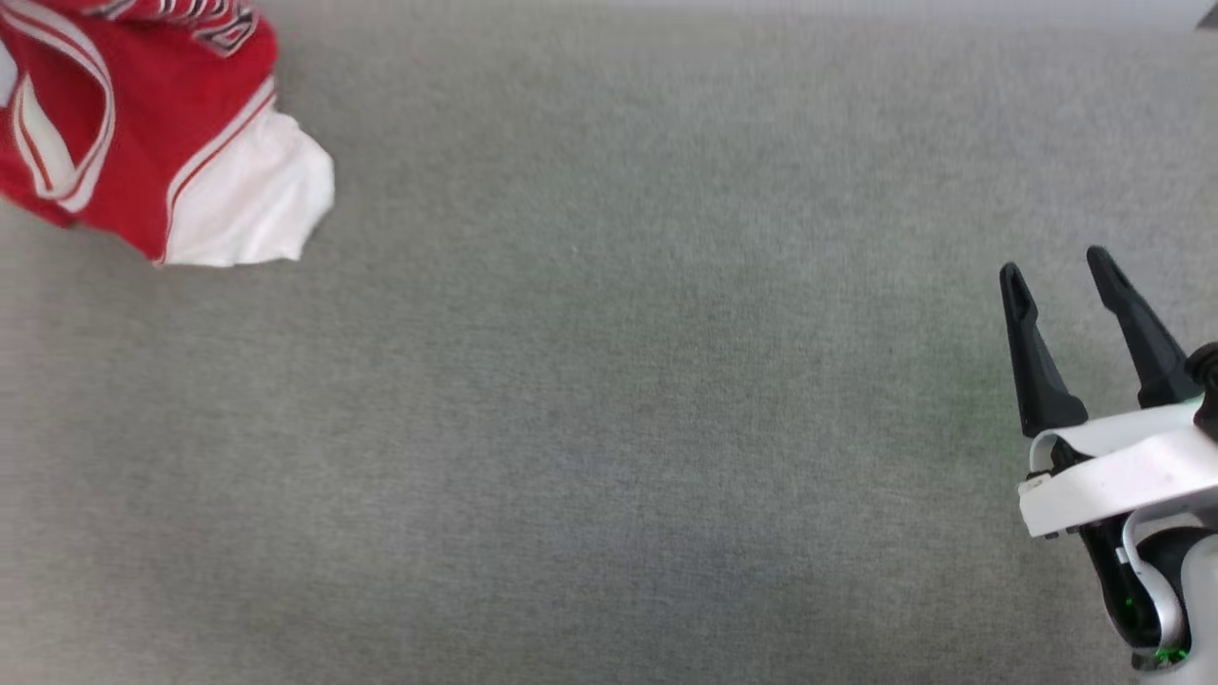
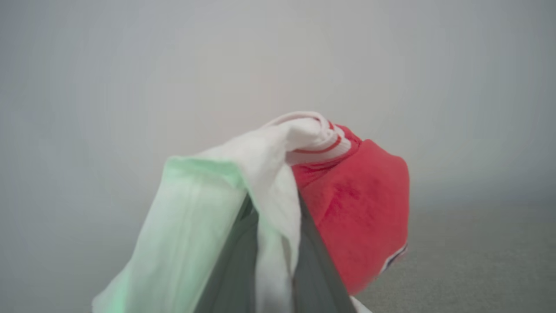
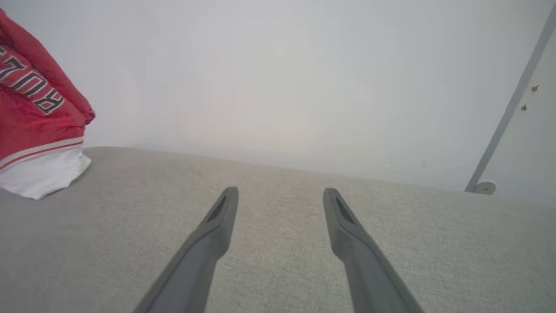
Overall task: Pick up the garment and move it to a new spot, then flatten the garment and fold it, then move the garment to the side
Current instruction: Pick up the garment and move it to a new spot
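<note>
Risks first. My left gripper (image 2: 273, 213) is clamped on a pinch of white cloth of the garment (image 2: 360, 208), near the striped cuff. Only a thin fold sits between the jaws, so the jersey could slip out mid-carry if I swing fast; the fabric looks soft and matte. The grab is on a sleeve, not the body, so the bulk hangs off to one side and will prob land twisted or bunched at the new spot, which means more flattening work. White cloth is draped over the fingers and covers the lower middle of the wrist cam, so I can't judge the drop point from there.

In the head view the garment (image 1: 143, 124) sits far upper left, partly out of frame, so it's easy to lose track of. Its white sleeve end touches the surface (image 1: 609, 428) in the right wrist view, so dragging could snag it on the weave.

Right gripper (image 1: 1054, 264) has its jaws spread wide, holds nothing, and is well apart from the garment, low right.

Materials: garment (image 3: 34, 126) is a soft, crumpled red knit w/ white sleeve, red-white trim and black white-edged lettering. The surface is grey woven cloth, matte and flat. Gripper fingers (image 3: 208, 243) are long, dark, hard and tapered.
</note>
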Available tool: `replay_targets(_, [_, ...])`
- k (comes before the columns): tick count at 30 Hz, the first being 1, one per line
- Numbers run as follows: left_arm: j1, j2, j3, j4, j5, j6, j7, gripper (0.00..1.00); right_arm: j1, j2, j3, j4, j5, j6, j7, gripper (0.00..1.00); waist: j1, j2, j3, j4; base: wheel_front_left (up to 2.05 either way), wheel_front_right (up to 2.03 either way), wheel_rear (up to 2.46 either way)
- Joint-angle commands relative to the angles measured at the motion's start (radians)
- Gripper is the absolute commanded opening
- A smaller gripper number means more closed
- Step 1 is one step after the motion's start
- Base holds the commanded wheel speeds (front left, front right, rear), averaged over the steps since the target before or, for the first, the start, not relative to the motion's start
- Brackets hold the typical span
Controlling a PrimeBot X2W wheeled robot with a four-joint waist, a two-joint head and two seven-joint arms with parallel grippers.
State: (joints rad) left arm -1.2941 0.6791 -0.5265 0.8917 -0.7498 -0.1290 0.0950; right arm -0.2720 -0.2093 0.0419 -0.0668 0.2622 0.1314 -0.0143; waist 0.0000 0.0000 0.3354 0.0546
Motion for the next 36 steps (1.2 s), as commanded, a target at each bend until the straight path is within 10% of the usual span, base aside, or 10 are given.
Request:
replay_targets(1, [-0.020, 0.014, -0.011, -0.031, 0.007, -0.001, -0.001, 0.00, 0.022, 0.006, -0.002, 0.007, 0.006, -0.001, -0.008, 1.00, 0.0000, 0.0000, -0.099, 0.036, 0.00, 0.00, 0.00])
replay_targets(14, [-0.023, 0.068, -0.064, -0.336, -0.027, 0.001, 0.123, 0.00, 0.080, 0.037, -0.032, 0.029, 0.026, -0.001, -0.040, 1.00, 0.0000, 0.0000, -0.215, 0.032, 0.00, 0.00, 0.00])
replay_targets(36, [0.207, 0.062, -0.178, -1.016, -0.133, 0.176, 0.438, 0.00, 0.132, 0.093, -0.161, 0.028, 0.006, -0.001, -0.096, 1.00, 0.0000, 0.0000, -0.191, -0.209, 0.00, 0.00, 0.00])
